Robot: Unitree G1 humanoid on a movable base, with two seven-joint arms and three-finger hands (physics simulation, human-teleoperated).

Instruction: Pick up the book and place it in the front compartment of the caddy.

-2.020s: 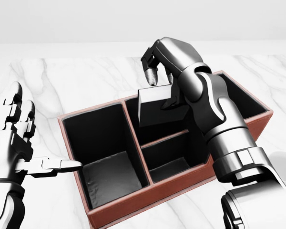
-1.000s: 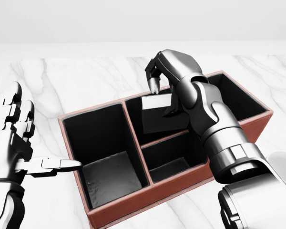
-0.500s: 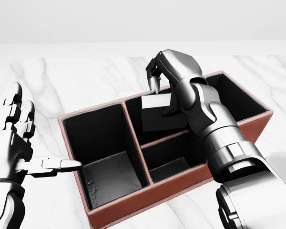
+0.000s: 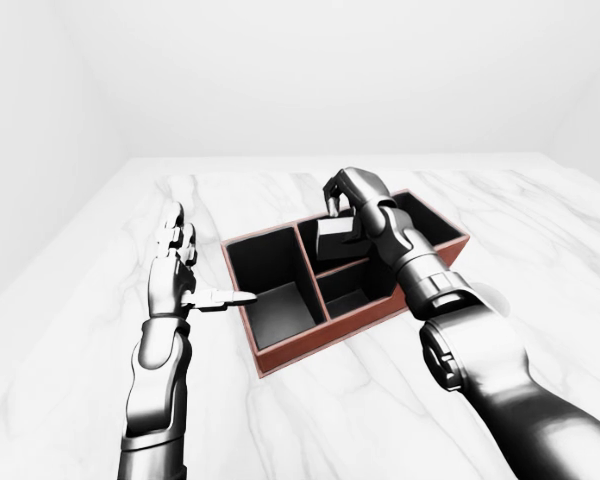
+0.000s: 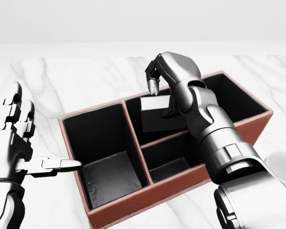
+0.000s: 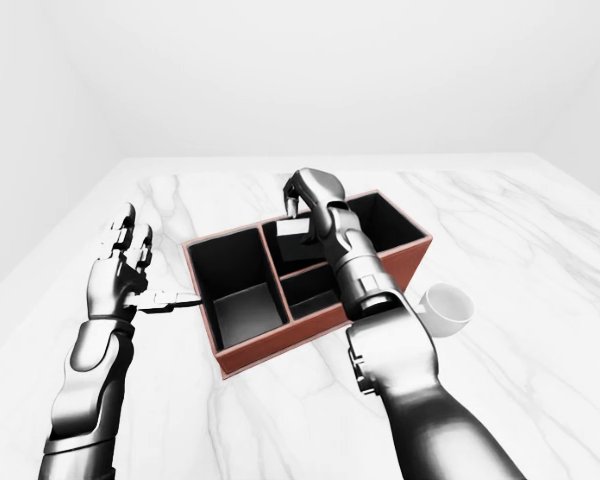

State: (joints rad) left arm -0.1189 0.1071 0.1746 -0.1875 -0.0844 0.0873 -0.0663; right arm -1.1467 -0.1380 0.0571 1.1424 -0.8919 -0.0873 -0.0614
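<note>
At the left of the head view we record the left hand [image 5: 16, 138]: it is spread wide and grasps nothing, fingers upright, thumb pointing right toward the caddy's left wall without a clear touch. It hovers over the white marble table [image 5: 71, 81].

Next comes the caddy [image 5: 148, 200], a reddish-brown box with a dark lining, set at an angle on the table. We count four compartments: one large at the left, two smaller in the middle, one above the other in the head view, and another large one at the right.

The book [image 5: 158, 113] stands in the upper middle compartment. It is a plain dark grey slab, its top edge paler, upright and slightly tilted, with its lower part below the rim. No title or marking is legible.

The right hand [image 5: 168, 71] is curled over the book from above. One fingertip hangs just beside the top edge; whether the fingers actually clamp the book, we cannot tell.

At the far right, a white cup [image 6: 446, 306] sits near the caddy's corner.
</note>
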